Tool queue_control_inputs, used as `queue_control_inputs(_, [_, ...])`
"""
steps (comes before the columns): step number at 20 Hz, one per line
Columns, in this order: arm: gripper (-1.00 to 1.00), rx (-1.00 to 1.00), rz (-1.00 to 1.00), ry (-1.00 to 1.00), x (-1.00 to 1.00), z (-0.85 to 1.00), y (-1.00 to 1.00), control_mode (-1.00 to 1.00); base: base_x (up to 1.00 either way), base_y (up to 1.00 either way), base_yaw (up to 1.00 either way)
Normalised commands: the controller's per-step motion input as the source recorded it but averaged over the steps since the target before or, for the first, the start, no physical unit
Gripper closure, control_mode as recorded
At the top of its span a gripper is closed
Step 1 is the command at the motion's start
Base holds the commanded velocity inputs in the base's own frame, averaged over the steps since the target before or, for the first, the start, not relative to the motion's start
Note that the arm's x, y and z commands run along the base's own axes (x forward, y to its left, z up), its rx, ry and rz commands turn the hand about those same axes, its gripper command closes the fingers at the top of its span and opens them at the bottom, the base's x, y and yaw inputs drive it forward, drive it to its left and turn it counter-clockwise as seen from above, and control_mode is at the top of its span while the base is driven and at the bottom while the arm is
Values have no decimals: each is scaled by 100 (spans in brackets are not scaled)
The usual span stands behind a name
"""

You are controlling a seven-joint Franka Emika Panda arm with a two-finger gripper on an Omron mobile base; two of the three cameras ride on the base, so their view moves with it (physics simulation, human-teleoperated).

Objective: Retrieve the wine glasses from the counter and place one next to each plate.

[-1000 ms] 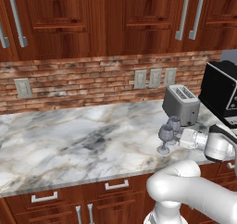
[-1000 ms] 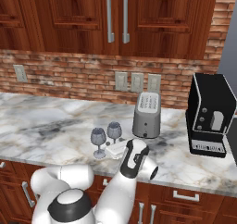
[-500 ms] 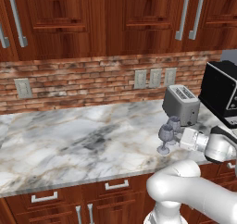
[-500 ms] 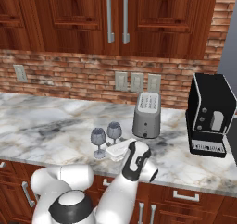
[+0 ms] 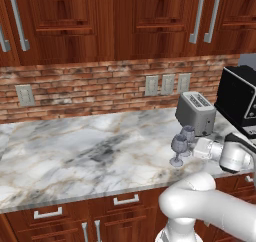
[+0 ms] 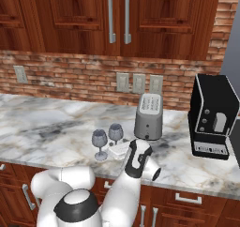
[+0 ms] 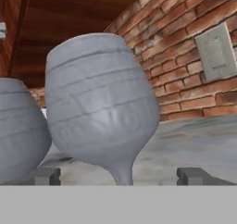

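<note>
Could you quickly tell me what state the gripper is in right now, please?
Gripper: open, holding nothing; its fingertips stand either side of the stem of a clear greyish stemmed wine glass, not closed on it.

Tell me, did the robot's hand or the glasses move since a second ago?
Hardly anything moved. The gripper has stayed open, its fingers on either side of the nearer wine glass without closing on it. Both that glass and the other wine glass stand upright on the counter as before, in front of the toaster.
</note>
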Motion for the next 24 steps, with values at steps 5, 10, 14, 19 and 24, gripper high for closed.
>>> queue_control_inputs(5, [-100,0,-1,18,8,-11,0,-100,0,0,0])
queue_control_inputs(10, [-100,-2,0,10,0,-16,2,-100,0,0,0])
queue_control_inputs(14, [-100,-7,0,0,1,-5,6,-100,0,0,0])
queue_control_inputs(19, [-100,-5,0,0,9,0,0,-100,0,0,0])
queue_control_inputs(24, [-100,-5,0,0,12,0,4,-100,0,0,0])
